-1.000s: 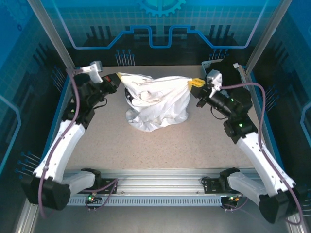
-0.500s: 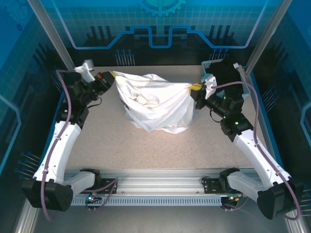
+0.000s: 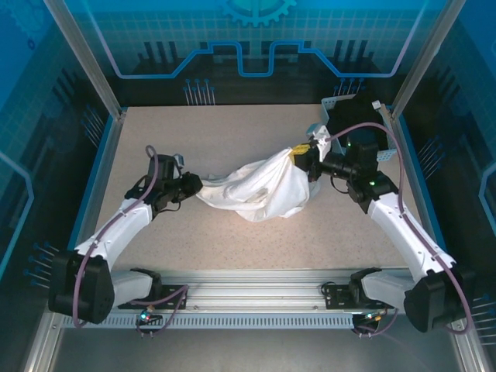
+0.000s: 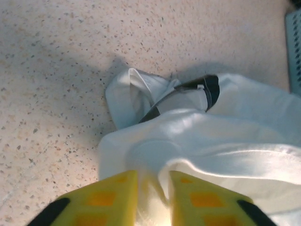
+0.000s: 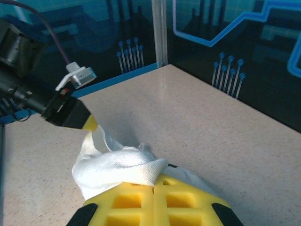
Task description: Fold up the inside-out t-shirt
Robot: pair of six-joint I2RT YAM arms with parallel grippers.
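The t-shirt (image 3: 263, 190) lies bunched at the middle of the table (image 3: 155, 139), its long axis running 8 to 2 o'clock. The right gripper (image 3: 304, 155) is closed tight on its 2 o'clock end. The left gripper (image 3: 192, 186) has its fingers slightly apart around the 8 o'clock end, and whether it is gripping cannot be told.

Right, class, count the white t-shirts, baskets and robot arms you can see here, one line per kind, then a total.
white t-shirt: 1
basket: 1
robot arms: 2 (left arm, right arm)
total: 4
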